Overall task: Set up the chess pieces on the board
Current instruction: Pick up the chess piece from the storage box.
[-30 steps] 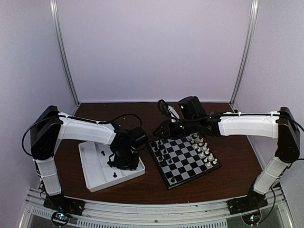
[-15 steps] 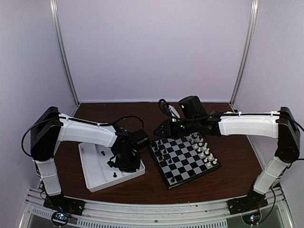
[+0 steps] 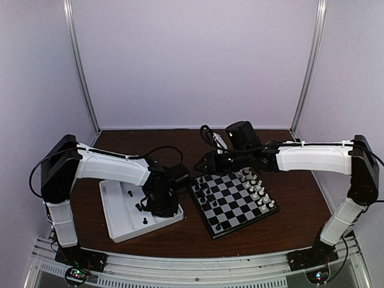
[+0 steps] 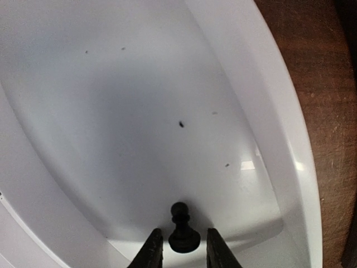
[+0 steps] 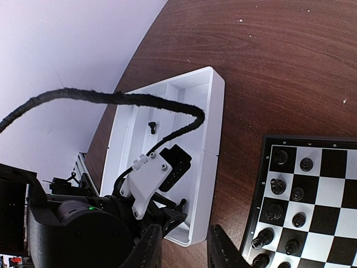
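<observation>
Released left claw [image 4: 183, 245] low inside white partitioned plastic tray [image 4: 262, 84], straddling tiny black plastic pawn [image 4: 182, 223], slim gaps either side. Pawn on its side, long axis flat, tucked by a tray corner; open tray floor beyond. Just right of tray, small black-and-grey checkered chessboard [image 3: 235, 207] on brown wooden desk [image 3: 288, 204]. Released, empty right claw [image 5: 184, 245] above the strip right of tray. Lilac walls [image 3: 198, 60] beyond tray.

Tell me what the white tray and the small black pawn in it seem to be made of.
Tray: likely moulded plastic, white, smooth and glossy. It shows bright glints and softly rounded walls.
Pawn: probably plastic too, black and fairly dull. Hardly any reflection shows on it, so this is less certain.
</observation>
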Robot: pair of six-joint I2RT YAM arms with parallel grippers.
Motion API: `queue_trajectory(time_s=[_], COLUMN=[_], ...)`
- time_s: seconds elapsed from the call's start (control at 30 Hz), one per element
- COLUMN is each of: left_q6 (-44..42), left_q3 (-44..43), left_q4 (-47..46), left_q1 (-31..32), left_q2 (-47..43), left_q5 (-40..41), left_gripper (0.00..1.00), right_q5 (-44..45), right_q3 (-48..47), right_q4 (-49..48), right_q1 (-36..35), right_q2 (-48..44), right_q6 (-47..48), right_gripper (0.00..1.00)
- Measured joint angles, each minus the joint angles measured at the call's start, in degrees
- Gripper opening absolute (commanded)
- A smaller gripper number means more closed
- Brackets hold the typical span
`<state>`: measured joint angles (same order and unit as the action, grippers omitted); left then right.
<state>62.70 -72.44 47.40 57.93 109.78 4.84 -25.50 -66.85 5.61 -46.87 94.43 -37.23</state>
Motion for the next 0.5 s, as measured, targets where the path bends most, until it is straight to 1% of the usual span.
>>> queue_trajectory(time_s=[0.23,0.5], left_q6=[0.5,-0.17], left_q3=[0.04,0.07], left_q4=[0.13,-0.59], left_q1=[0.15,0.15], left_q2=[0.02,0.02], left_q5=[1.84,3.76], left_gripper=[0.16,0.15], right_q5=[-0.02,-0.28], right_q3=[0.0,0.0], right_q4=[0.0,-0.02], right_q1=[0.0,0.0], right_q2=[0.0,0.0], right_q6=[0.02,0.02], right_gripper=[0.31,0.31])
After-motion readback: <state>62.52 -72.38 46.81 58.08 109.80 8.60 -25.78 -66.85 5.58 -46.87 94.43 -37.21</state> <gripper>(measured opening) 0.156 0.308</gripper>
